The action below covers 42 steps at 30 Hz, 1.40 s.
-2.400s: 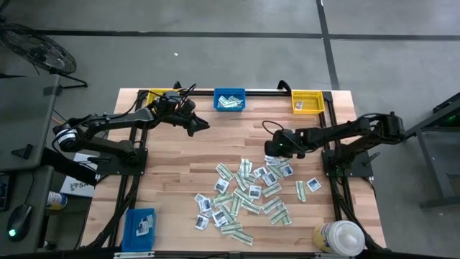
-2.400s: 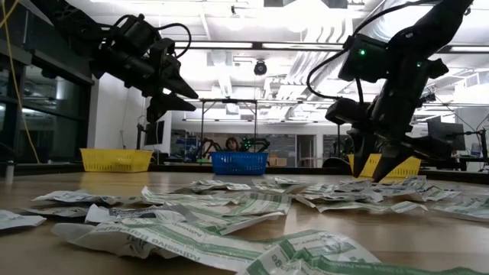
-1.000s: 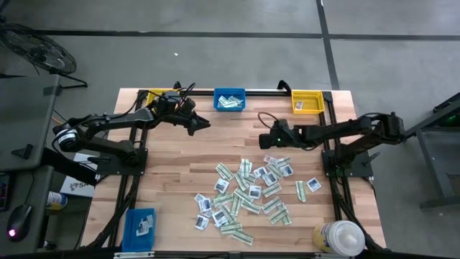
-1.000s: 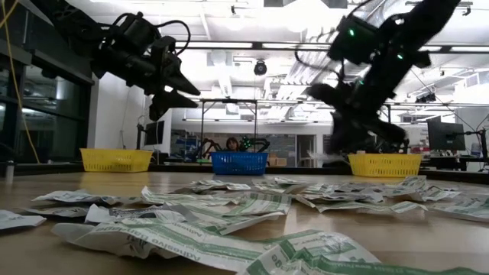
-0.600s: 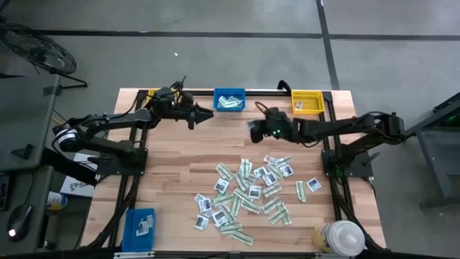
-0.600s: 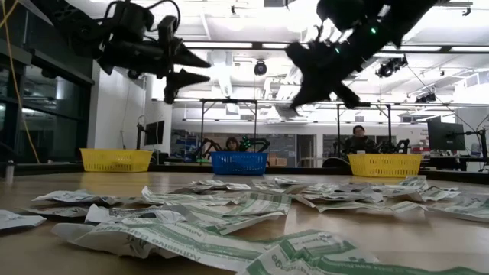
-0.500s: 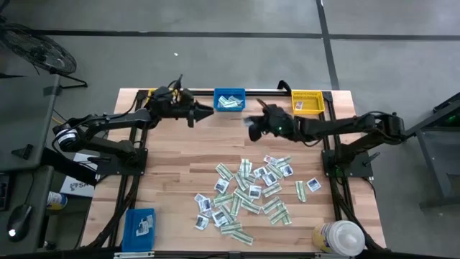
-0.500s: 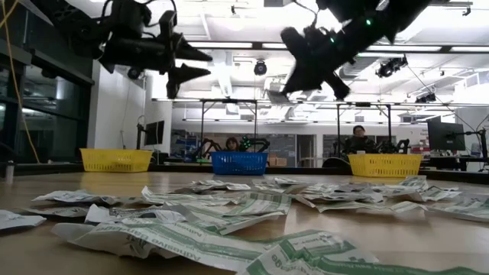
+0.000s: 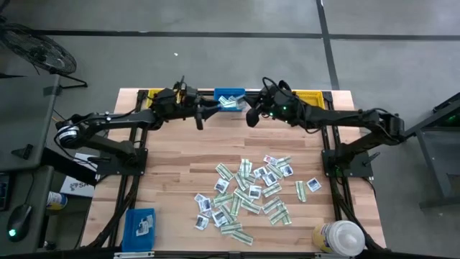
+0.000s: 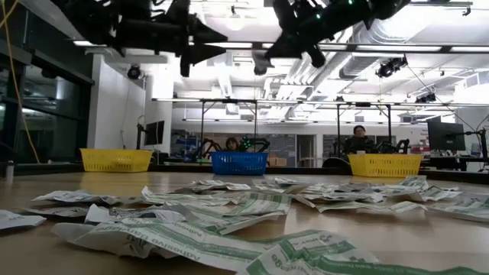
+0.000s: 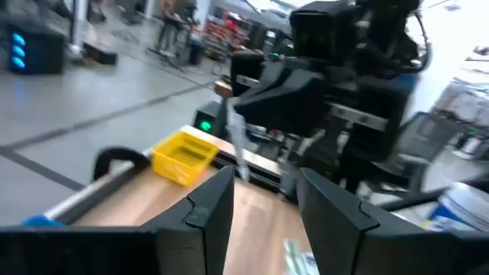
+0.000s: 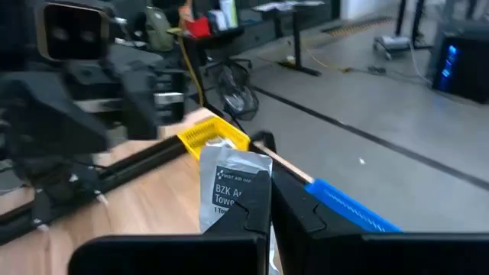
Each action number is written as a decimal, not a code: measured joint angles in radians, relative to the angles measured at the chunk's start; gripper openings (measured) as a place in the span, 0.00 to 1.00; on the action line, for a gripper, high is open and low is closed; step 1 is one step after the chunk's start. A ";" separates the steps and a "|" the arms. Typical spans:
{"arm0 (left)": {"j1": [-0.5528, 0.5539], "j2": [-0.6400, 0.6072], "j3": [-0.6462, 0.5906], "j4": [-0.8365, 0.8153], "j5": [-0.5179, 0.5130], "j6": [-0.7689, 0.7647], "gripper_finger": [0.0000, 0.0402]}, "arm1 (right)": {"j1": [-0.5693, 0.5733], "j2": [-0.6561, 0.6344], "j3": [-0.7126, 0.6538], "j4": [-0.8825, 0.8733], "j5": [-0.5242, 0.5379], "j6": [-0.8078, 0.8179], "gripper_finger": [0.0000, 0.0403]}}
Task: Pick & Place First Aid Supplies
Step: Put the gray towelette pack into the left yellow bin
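The first aid supplies lie as a loose pile of flat packets (image 9: 251,191) on the wooden table's near right half. My right gripper (image 9: 251,117) hangs high over the far middle of the table, just right of the blue bin (image 9: 241,92), shut on one white printed packet (image 12: 233,187). My left gripper (image 9: 207,111) is left of that bin, level, pointing toward the right arm. Its fingers (image 11: 206,206) are open with nothing between them. The low view shows both grippers well above the table, left (image 10: 221,42) and right (image 10: 263,61). My right gripper pinches the white packet by one end (image 12: 238,205) between its two fingers. The fingers come about level from the table's right. The rest of the packet stands out past the fingertips, flat and unfolded, lifted clear of the table.
The blue bin at the far edge holds a few packets. Yellow bins stand at the far left (image 10: 116,160) and far right (image 10: 384,164). Another blue bin (image 9: 140,224) sits at the near left corner, a white-capped bottle (image 9: 338,237) at the near right. A dark rail runs along the far edge.
My right gripper has risen from beside the pile with the packet and gone toward the far edge and the blue bin, rolling as it went. My left gripper has risen, tipped level and swung toward the blue bin, staying open.
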 joint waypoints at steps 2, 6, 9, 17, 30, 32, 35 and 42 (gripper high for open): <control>-0.013 0.021 0.018 0.003 -0.038 0.019 0.36 | 0.000 0.004 0.021 -0.002 -0.011 -0.023 0.00; -0.029 0.063 0.058 -0.001 -0.100 0.019 0.36 | 0.001 0.025 0.060 -0.001 -0.023 -0.066 0.00; -0.036 0.095 0.087 0.000 -0.108 0.022 0.36 | 0.001 0.036 0.077 0.000 -0.032 -0.082 0.00; -0.050 0.176 0.167 -0.001 -0.105 0.025 0.36 | 0.002 0.042 0.085 -0.007 -0.052 -0.090 0.00; -0.048 0.209 0.203 -0.001 -0.096 0.016 0.10 | 0.002 0.042 0.085 -0.038 -0.068 -0.113 0.00; -0.048 0.209 0.203 -0.012 -0.092 0.015 0.03 | 0.002 0.042 0.085 -0.040 -0.070 -0.114 0.00; -0.048 0.209 0.203 -0.036 -0.091 0.013 0.02 | 0.002 0.042 0.084 -0.045 -0.073 -0.117 0.00; -0.048 0.209 0.204 -0.047 -0.095 -0.009 0.01 | 0.002 0.042 0.083 -0.041 -0.053 -0.136 0.01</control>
